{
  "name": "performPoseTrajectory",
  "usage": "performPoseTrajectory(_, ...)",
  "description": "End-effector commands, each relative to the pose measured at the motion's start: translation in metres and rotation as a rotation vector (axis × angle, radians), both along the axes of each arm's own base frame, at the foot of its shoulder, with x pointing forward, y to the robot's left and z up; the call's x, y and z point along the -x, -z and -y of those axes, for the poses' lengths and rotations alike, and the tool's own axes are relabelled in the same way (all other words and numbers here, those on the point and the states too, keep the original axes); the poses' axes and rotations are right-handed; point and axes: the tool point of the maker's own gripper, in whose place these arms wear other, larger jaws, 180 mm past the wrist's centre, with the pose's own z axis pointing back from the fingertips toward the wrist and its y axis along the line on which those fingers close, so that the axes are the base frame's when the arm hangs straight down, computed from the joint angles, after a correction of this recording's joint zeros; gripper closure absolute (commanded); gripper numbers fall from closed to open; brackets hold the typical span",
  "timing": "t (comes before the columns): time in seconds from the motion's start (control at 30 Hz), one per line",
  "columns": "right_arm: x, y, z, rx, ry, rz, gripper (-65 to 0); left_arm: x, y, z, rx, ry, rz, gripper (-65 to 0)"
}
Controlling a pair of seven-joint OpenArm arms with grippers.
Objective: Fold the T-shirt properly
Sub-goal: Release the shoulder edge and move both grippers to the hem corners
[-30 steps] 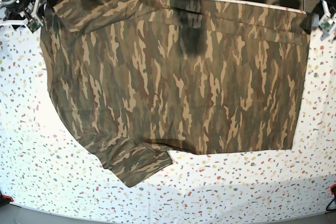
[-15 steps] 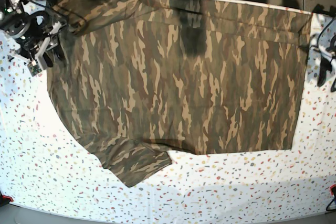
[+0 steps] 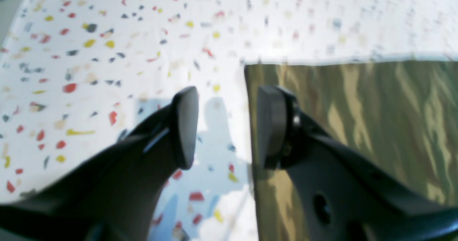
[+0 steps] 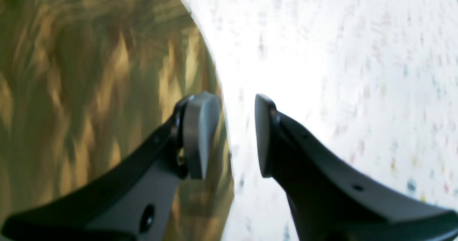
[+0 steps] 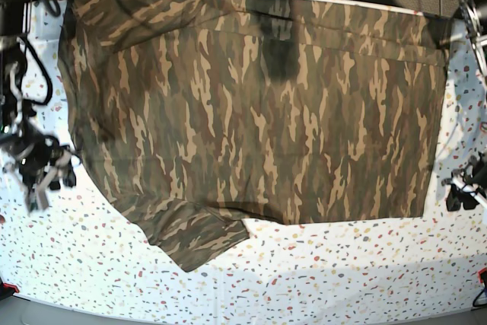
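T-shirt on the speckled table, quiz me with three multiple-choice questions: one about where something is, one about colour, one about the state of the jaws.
1. Where does the T-shirt lie on the table?
A. bunched at the near edge
B. spread flat across the far half
C. hanging off the near edge

2. What is its pattern?
A. blue stripes
B. plain white
C. green, brown and tan camouflage

3. How do the left gripper and right gripper stand?
A. both open, holding nothing
B. both shut on cloth
C. one shut on a sleeve

Key: B, the base view shows it laid out flat; C, the camouflage shows in every view; A, both wrist views show the jaws apart with only table and cloth edge between them.
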Motion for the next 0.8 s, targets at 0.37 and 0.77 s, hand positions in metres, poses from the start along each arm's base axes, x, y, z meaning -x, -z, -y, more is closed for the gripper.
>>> performPoseTrajectory(0.37, -0.075, -0.011, -0.008, -0.112, -0.010, -0.171, -22.2, -0.040, 0.025, 0.015, 0.106, -0.051, -0.037, -26.2)
performPoseTrajectory(0.77, -0.085, 0.009, -0.054, -0.118, -0.070, -0.213, -22.2, -0.032, 0.051, 0.004, 0.029, -0.136, -0.102, -25.3)
